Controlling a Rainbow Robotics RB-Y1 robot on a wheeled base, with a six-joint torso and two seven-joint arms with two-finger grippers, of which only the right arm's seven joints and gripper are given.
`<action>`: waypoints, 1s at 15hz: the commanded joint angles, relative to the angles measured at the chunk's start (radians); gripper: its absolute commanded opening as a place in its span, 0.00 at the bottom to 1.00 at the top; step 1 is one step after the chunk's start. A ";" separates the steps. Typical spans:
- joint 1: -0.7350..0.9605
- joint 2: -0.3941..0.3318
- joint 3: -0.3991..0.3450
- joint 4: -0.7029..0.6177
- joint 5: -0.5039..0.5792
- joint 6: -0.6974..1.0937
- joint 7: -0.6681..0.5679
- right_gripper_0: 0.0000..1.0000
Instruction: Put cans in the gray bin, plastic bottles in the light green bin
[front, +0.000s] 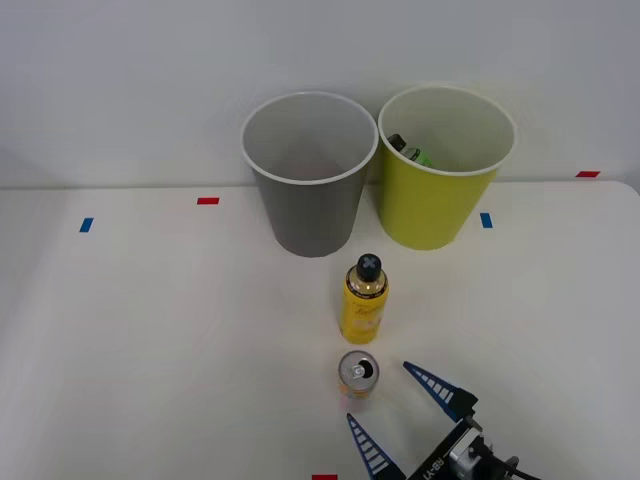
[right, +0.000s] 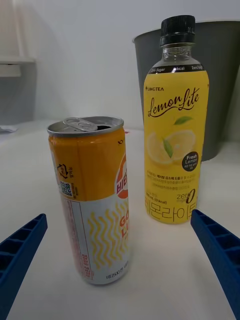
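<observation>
The small orange-yellow can (front: 357, 374) (right: 92, 200) stands upright on the white table, silver top and pull tab up. Just behind it stands the yellow plastic bottle (front: 365, 299) (right: 175, 130) with a black cap. My right gripper (front: 395, 398) (right: 120, 267) is open, low and just short of the can, its blue fingers (front: 437, 388) spread to either side with nothing between them. The gray bin (front: 307, 173) (right: 222, 75) and the light green bin (front: 442, 167) stand side by side at the back. A dark-capped bottle with a green label (front: 410, 150) lies inside the green bin.
Small blue tape marks (front: 86, 225) and red tape marks (front: 207, 201) dot the table. A white wall rises right behind the bins. The table's left half is bare surface.
</observation>
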 joint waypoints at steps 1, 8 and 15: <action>-0.029 0.021 0.019 0.017 0.003 -0.013 -0.009 1.00; -0.059 0.024 0.019 0.016 0.020 -0.013 -0.009 1.00; -0.093 0.056 0.022 0.017 0.029 0.022 -0.013 1.00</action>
